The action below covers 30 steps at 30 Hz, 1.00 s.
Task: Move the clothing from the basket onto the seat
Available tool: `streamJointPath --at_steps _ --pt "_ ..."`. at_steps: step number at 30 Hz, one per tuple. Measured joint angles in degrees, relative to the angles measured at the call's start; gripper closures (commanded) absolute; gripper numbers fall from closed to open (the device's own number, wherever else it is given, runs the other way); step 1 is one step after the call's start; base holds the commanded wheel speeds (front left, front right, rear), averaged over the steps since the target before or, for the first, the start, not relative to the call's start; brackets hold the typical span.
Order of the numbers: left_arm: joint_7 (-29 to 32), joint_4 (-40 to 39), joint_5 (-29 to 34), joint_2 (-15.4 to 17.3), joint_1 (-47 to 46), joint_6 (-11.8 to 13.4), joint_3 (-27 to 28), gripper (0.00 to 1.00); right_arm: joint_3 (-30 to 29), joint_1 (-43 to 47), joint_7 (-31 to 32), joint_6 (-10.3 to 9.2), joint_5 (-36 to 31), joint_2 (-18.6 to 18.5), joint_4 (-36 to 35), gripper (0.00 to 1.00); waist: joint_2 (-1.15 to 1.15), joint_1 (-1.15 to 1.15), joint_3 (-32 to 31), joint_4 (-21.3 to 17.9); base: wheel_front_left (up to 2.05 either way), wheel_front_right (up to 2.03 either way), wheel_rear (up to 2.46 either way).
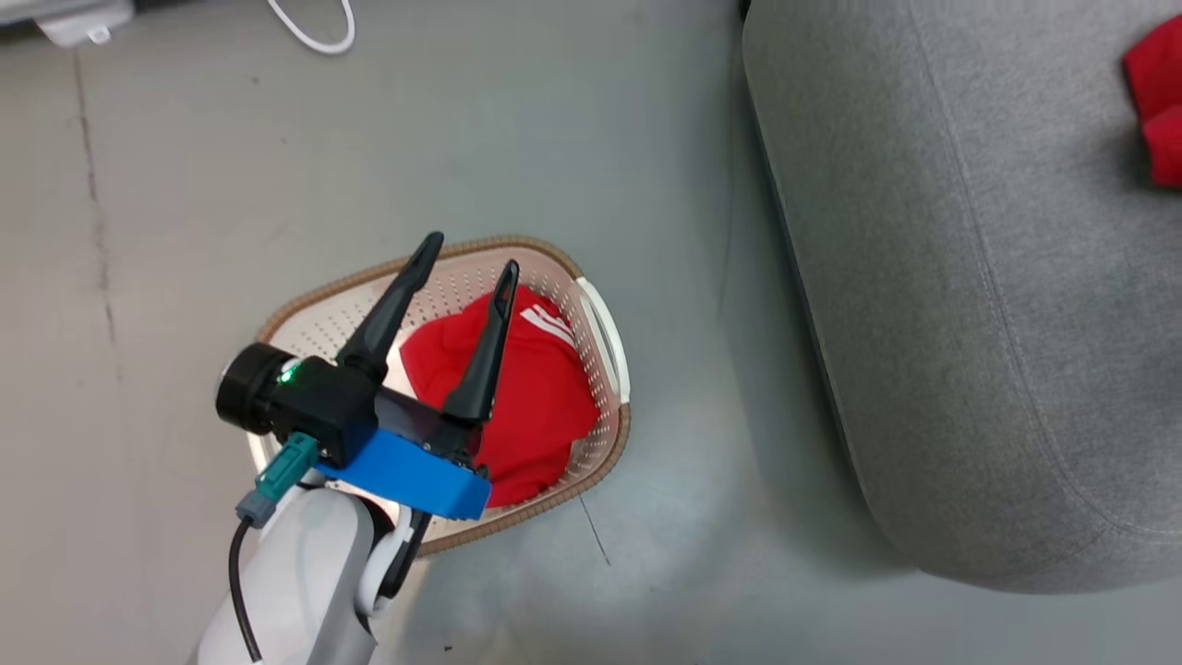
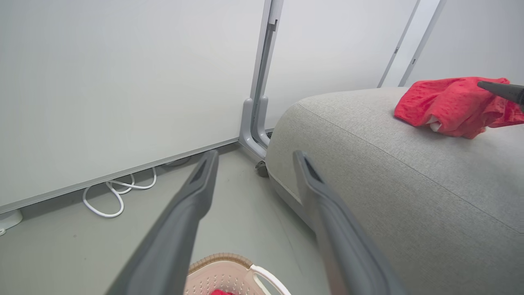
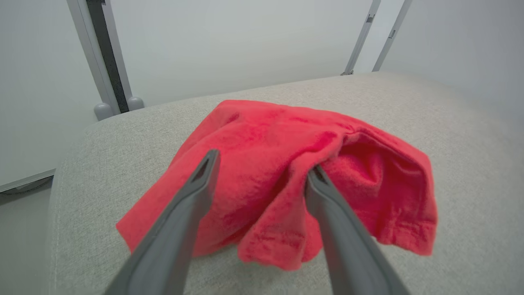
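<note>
The basket (image 1: 314,297) stands on the floor and holds the red garment with white stripes (image 1: 540,406). My left gripper (image 1: 471,256) hovers over the basket, open and empty; in the left wrist view its fingers (image 2: 256,157) point toward the seat's edge, with the basket (image 2: 229,272) below. The plain red garment (image 3: 389,180) lies crumpled on the grey seat (image 3: 123,135). My right gripper (image 3: 262,164) stands open over it, a fold of the cloth lying loose between the spread fingers. That garment (image 1: 1154,102) also shows at the seat's (image 1: 970,277) far right and in the left wrist view (image 2: 446,104).
A white cable (image 2: 114,192) lies coiled on the floor by the pale wall panel. A grey panel foot with a caster (image 2: 256,135) stands close to the seat's corner. Bare grey floor (image 1: 702,323) separates the basket from the seat.
</note>
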Motion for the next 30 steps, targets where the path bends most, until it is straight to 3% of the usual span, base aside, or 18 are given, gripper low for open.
streamJointPath --at_steps 7,17,30 --pt "0.0 1.6 -0.8 -2.3 3.5 0.0 1.6 0.00 3.7 4.8 2.1 0.00 -2.4 1.4 -1.4 0.00 0.00 0.00 -6.2 1.0 0.00 0.00 0.00" --pt "0.0 4.2 -2.1 -4.6 10.3 0.0 5.3 0.00 7.8 13.7 4.9 0.00 -0.8 4.1 -8.2 0.00 0.00 -0.01 -15.7 2.9 0.00 0.00 0.00" --pt "0.0 8.5 -1.6 -5.7 15.0 0.0 10.4 0.00 15.7 34.2 8.2 0.00 3.7 11.9 -31.9 0.00 0.00 -0.01 -24.4 9.3 0.00 0.00 0.00"
